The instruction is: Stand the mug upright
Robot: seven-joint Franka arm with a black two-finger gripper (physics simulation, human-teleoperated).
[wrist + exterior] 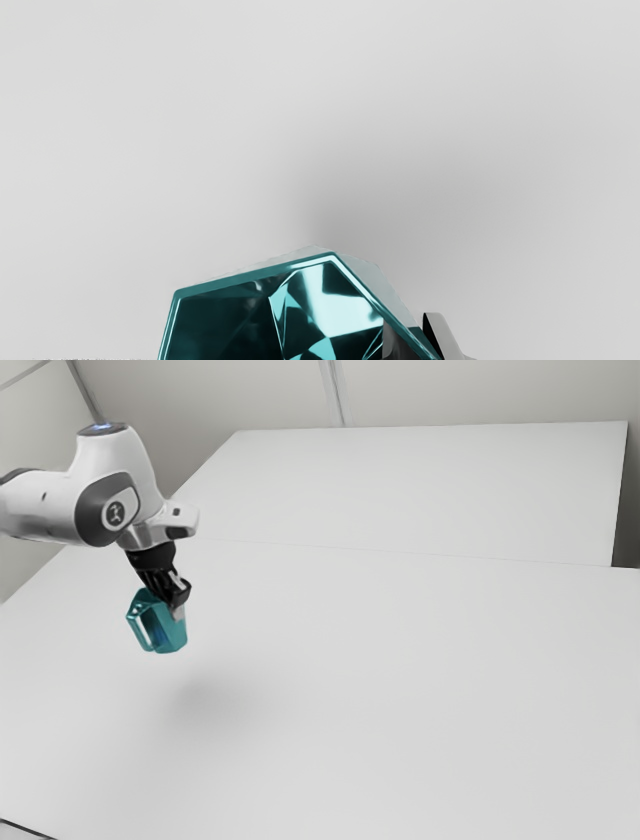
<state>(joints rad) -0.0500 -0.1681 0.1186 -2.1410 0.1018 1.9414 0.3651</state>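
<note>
My gripper (178, 606) reaches down at the exterior view's left, shut on the wall of a teal mug (172, 636). The mug hangs above the table, roughly upright with a slight tilt, its handle toward the exterior view's left. Looking from the wrist view, I see into the open top of the faceted mug (320, 320). There the gripper (411, 336) pinches the wall near the rim, one finger inside the mug and the other (442, 332) against its outside.
The broad white table (400, 690) lies beneath the mug, with a soft shadow on it. A thin dark cable (25, 828) shows at the exterior view's lower left corner. Pale walls stand behind the table.
</note>
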